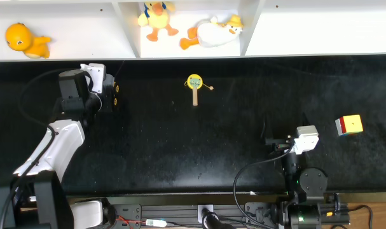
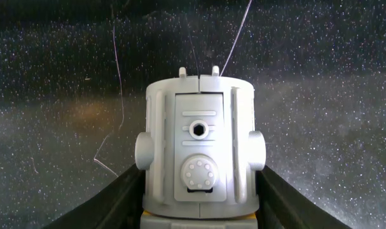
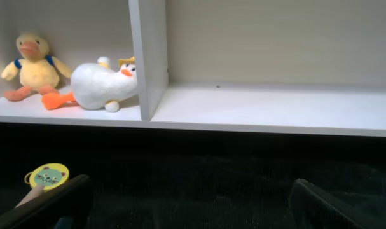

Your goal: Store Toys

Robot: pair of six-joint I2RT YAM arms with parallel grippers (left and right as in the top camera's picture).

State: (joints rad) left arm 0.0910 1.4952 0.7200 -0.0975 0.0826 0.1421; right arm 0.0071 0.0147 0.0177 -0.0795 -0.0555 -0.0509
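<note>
1. your left hand (image 2: 199,197) squeezes the white robot toy (image 2: 199,140) from both sides, over the black counter (image 2: 53,95).
2. your right hand (image 3: 191,191) has its fingers spread wide, holds nothing, and faces the white shelf (image 3: 275,108).

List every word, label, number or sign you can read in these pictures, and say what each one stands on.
No text can be read in any view.
White toy robot: moulded panels, slots and a dial, but no letters or numbers.
Round yellow rattle: a cartoon face, no words.
Coloured cube: plain coloured faces; any print is too small to tell.
</note>
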